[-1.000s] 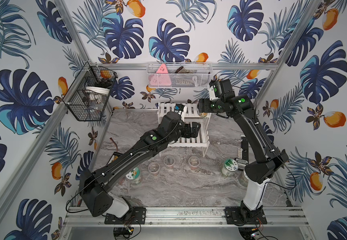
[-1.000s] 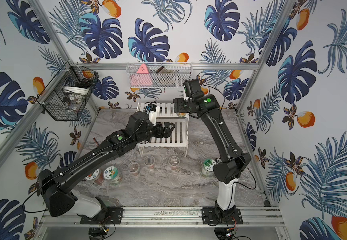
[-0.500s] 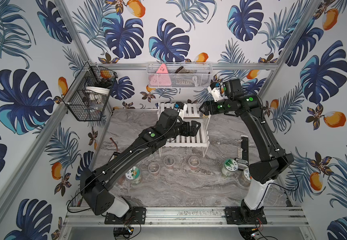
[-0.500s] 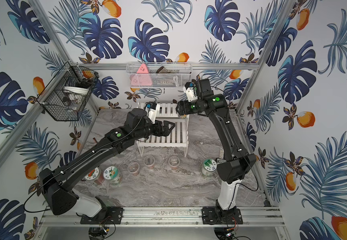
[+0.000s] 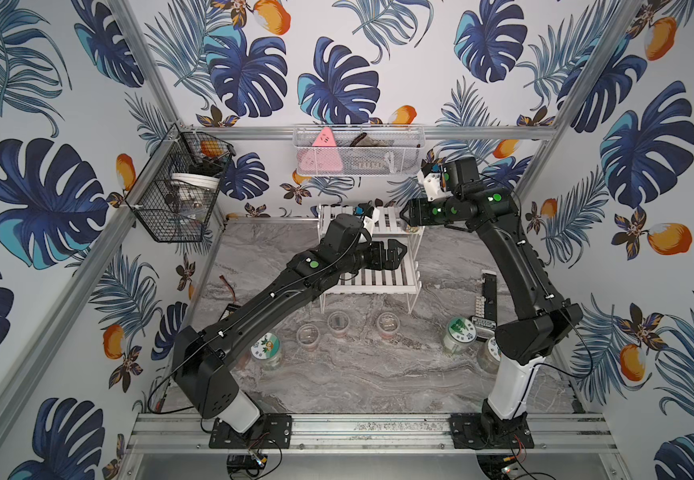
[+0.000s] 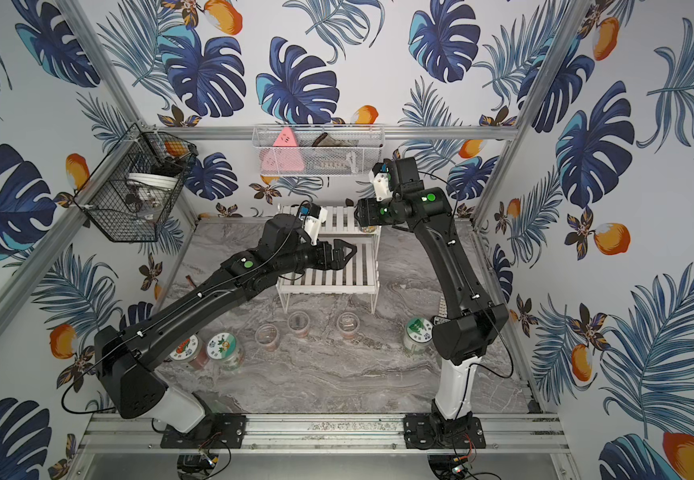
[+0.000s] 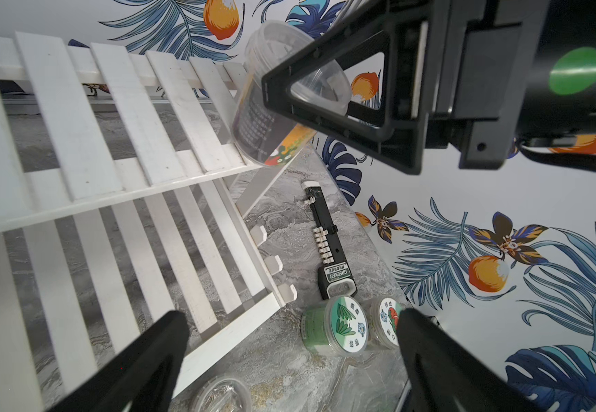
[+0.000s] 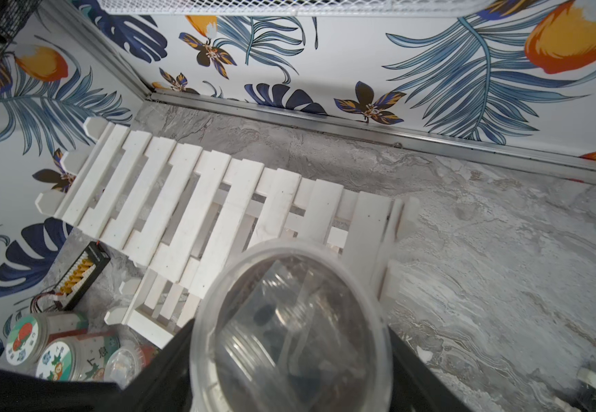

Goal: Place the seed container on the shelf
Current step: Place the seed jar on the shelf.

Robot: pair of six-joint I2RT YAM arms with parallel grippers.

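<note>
Clear container (image 7: 253, 107) label (image 7: 289, 144), left wrist only

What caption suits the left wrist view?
Right gripper clasps the seed container at the top-tier end of the shelf; left gripper open.

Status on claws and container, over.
Left claw open, empty. Right claw shut on clear plastic seed container, tilted at upper-tier end of white slatted shelf. Tier otherwise bare.

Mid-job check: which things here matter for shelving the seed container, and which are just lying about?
In the job: seed container, tilted in the right claw; shelf; left claw, open and empty.
Lying about: lidded jars, three clear cups, black tool, white mesh basket, black wire basket.
</note>
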